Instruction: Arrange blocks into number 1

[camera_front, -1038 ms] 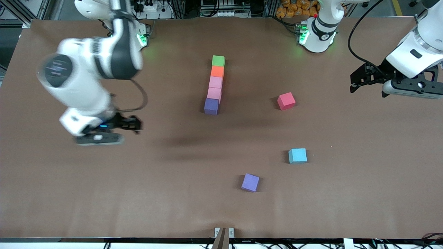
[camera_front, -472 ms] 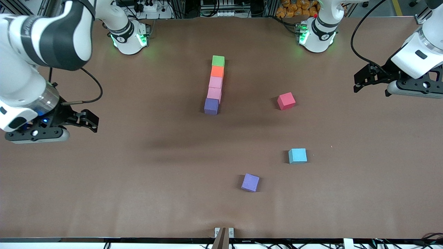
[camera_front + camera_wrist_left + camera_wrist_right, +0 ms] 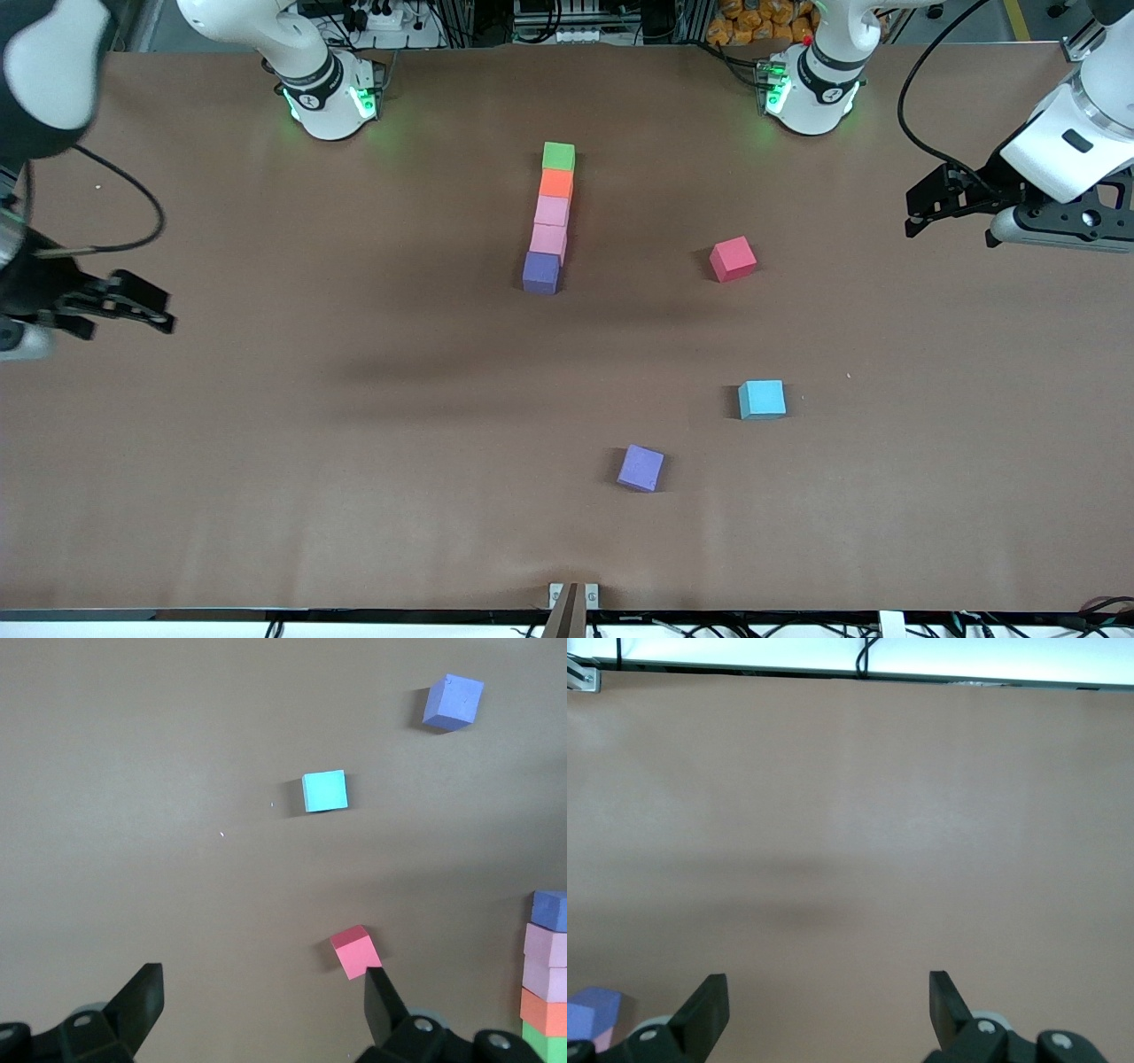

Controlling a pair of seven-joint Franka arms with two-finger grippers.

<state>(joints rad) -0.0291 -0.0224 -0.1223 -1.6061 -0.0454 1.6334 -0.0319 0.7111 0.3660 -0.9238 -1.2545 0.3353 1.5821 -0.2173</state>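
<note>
Blocks: loose purple cube (image 3: 640, 467) nearest the camera; cyan cube (image 3: 762, 399) at its 2 o'clock. Then a touching row: purple (image 3: 540, 272), two pinks (image 3: 548, 239), orange (image 3: 556, 183), green (image 3: 558, 156). Left gripper (image 3: 920, 206) and right gripper (image 3: 146, 306) hang over the table ends, fingers spread, empty.

blocks (image 3: 551, 217) look like matte foam, table (image 3: 266, 461) is a dull brown paper-ish sheet (arms (image 3: 1072, 133) glossy white plastic)

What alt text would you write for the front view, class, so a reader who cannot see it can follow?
Five touching blocks form a line mid-table: green block, orange block, two pink blocks and a dark purple block nearest the camera. A red cube, cyan cube and lighter purple cube lie loose. The left hand and right hand wait open, empty, at the table's ends.
</note>
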